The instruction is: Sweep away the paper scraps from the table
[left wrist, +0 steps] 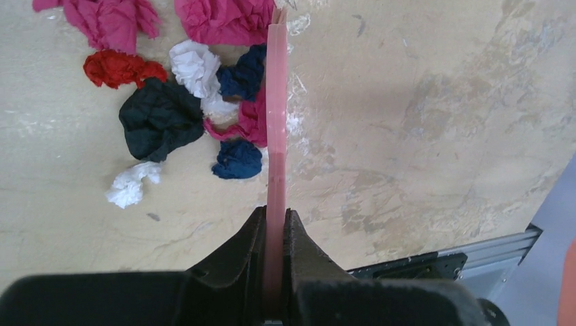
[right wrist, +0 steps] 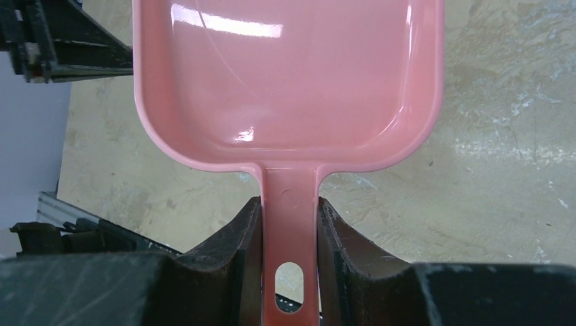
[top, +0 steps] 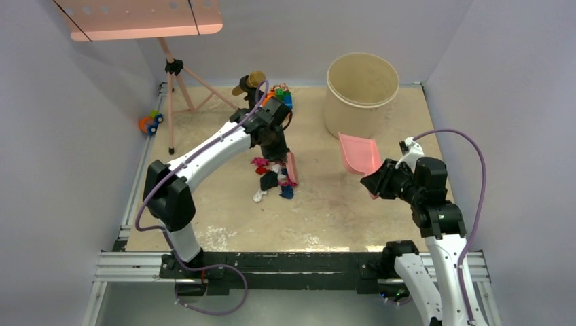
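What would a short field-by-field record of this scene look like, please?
left gripper: shut on pink brush
right gripper: shut on handle of pink dustpan
paper scraps: clustered on table beside the brush, some touching it
dustpan contents: no scraps seen in it; held apart from the cluster
beige tub: far side of table

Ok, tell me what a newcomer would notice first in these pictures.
The bright heap of paper scraps mid-table draws the eye first, with the left gripper shut on a pink brush just beside it. Next comes the pink dustpan, held by its handle in the right gripper on the right, near a big beige bucket at the far corner.
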You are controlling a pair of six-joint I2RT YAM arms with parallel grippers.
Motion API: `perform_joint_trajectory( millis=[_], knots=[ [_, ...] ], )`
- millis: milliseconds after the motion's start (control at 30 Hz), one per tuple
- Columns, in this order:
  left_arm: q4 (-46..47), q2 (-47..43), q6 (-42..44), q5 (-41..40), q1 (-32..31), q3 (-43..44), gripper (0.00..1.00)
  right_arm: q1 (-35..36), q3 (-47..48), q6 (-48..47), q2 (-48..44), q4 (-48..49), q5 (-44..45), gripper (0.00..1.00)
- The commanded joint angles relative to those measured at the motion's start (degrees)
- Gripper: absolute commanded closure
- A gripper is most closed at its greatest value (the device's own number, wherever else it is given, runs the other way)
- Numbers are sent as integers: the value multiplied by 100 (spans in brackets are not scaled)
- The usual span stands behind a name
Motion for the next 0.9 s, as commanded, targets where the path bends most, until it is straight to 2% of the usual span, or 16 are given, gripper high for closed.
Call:
perform_joint_trajectory(
  millis=[0, 133, 267, 367, 500, 700, 867],
  knots=[
    [-225, -780, 331, -21, 31, -109, 100, 5, -226, 43, 95, 418, -342, 100],
    [-238, -1207, 576, 368, 27, -62, 100, 19, -241, 22, 241, 570, -445, 100],
    [-509, -1533, 885, 114, 31, 184, 100, 151, -184, -5, 504, 706, -424, 100],
    [-812, -1689, 1194, -516, 31, 351, 100, 449, -245, 88, 761, 953, -338, 100],
    [-1444, -1667, 1599, -1560, 31, 627, 100, 1278, -253, 314, 1173, 1247, 176, 100],
    [-2291, -1339, 2008, -3358, 39, 951, 100, 2339, -19, 198, 1805, 1041, 1057, 100],
    [-2546, -855, 2284, -3828, 145, 1170, 100, 3030, -145, 286, 1839, 983, 1465, 100]
  ],
)
